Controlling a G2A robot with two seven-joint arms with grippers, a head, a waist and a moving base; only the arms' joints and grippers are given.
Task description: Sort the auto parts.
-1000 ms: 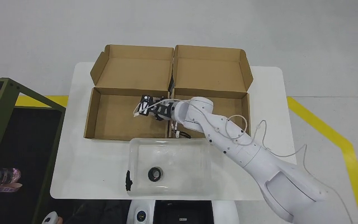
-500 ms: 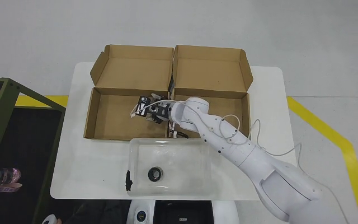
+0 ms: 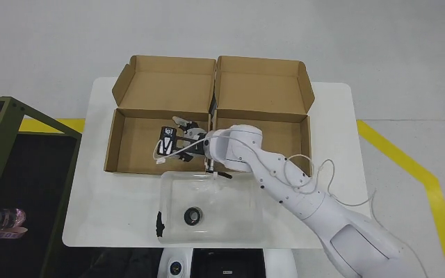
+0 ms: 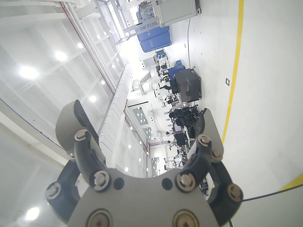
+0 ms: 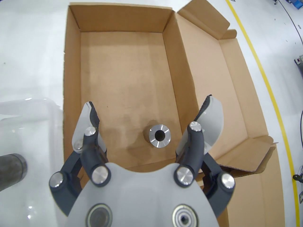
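White table (image 3: 97, 201), cardboard box (image 5: 123, 72); metal bushing (image 5: 159, 136) inside

- From above, the right end effector (image 5: 151, 105) and its arm (image 3: 278, 174) hide the metal bushing (image 5: 159, 136) and part of the right box's (image 3: 292, 135) floor.
- A dark cylinder (image 5: 11, 170) is cut off at the right wrist view's edge.
- The dark ring (image 3: 192, 216) in the clear bin (image 3: 236, 184) is too small to identify.
- So is the black piece (image 3: 159, 226) at its near left corner.
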